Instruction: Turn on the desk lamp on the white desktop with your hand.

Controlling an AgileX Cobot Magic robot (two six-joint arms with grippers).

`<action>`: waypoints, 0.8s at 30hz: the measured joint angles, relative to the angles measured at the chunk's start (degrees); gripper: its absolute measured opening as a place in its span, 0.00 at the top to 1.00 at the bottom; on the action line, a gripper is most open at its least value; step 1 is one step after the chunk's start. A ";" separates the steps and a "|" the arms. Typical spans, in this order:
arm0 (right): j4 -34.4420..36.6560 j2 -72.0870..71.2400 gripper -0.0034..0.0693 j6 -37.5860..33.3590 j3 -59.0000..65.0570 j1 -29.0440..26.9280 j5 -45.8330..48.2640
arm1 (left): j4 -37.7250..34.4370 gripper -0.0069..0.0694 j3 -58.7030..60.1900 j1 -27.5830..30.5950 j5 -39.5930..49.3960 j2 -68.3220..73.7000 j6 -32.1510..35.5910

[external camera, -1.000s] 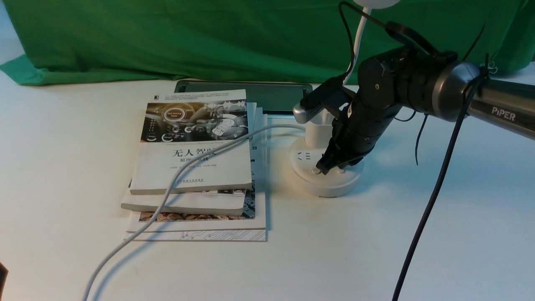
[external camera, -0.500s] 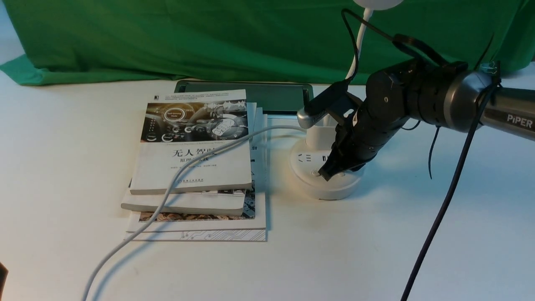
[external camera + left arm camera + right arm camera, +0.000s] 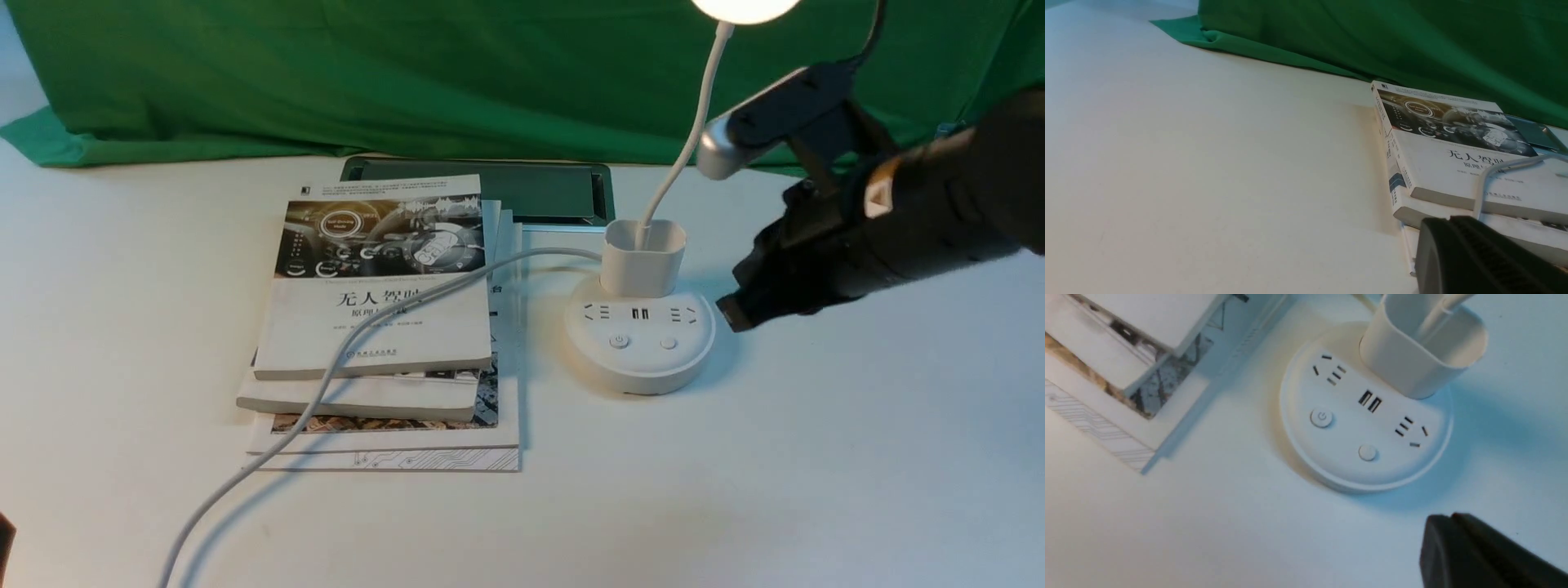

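Observation:
The white desk lamp (image 3: 639,343) stands on the white desktop (image 3: 735,490), right of the books. Its round base bears sockets, USB ports and two buttons; the cup holder (image 3: 642,257) and gooseneck rise from it. Its head (image 3: 744,6) glows at the top edge. The base also shows in the right wrist view (image 3: 1367,416). My right gripper (image 3: 729,311) is shut and empty, hanging just right of the base and clear of it; its closed tips show in the right wrist view (image 3: 1449,517). My left gripper (image 3: 1447,220) is shut, raised well above the desktop.
A stack of books (image 3: 380,327) lies left of the lamp, with the white cable (image 3: 326,380) running over it to the front edge. A dark tablet (image 3: 522,188) lies behind the books. The green cloth (image 3: 367,73) covers the back.
My right gripper has lifted off the left button on the lamp base and pulled back to the right. The lamp head, dark before, now glows.

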 joint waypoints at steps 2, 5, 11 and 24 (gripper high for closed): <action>0.00 -6.71 0.91 0.55 5.19 0.85 -4.28 | 0.00 0.88 0.00 0.00 0.00 0.00 0.00; 0.04 -19.68 0.91 1.59 13.71 1.51 -12.76 | 0.00 0.88 0.00 0.00 0.00 0.00 0.00; 0.04 -34.18 0.90 3.12 21.67 1.51 -16.05 | 0.00 0.88 0.00 0.00 0.00 0.00 0.00; 0.04 -56.64 0.87 1.36 39.07 1.51 -25.62 | 0.00 0.88 0.00 0.00 0.00 0.00 0.00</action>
